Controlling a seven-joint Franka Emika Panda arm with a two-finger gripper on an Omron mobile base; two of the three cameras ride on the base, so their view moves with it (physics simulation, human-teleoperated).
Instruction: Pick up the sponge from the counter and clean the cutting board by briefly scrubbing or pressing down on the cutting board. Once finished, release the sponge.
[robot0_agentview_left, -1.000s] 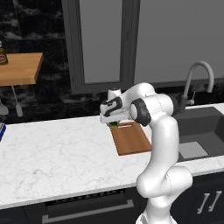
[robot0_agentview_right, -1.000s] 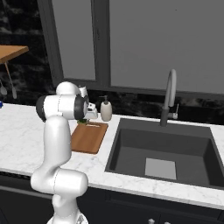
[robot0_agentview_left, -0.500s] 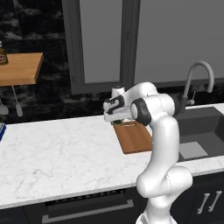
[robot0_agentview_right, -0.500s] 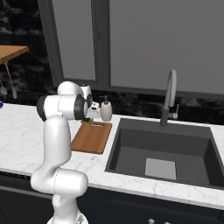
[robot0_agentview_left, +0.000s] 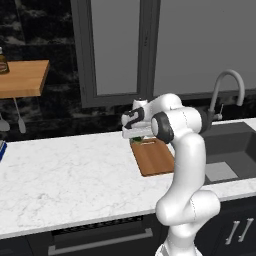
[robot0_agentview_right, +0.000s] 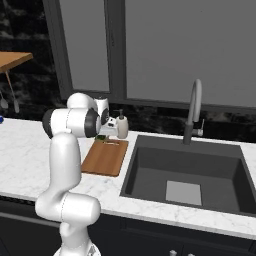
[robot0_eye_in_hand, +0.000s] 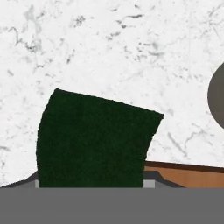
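My gripper (robot0_agentview_left: 136, 136) hangs over the back end of the cutting board (robot0_agentview_left: 156, 157), its jaws partly closed on the sponge (robot0_eye_in_hand: 94, 140), green scrub side toward the hand camera. I see the board near the counter's (robot0_agentview_left: 65, 180) back edge, beside the sink (robot0_agentview_right: 192, 172), a soap dispenser (robot0_agentview_right: 121, 126) just behind it.

**Robot arm bends over the wooden board**

The white arm (robot0_agentview_right: 67, 165) stands at the counter (robot0_agentview_right: 30, 150). Its hand reaches over the far end of the cutting board (robot0_agentview_right: 105, 157). A bit of green, the sponge (robot0_agentview_right: 101, 137), peeks out under it. A small bottle (robot0_agentview_right: 121, 127) stands just behind. The dark sink (robot0_agentview_right: 187, 172) and tap (robot0_agentview_right: 194, 111) are beside the board.
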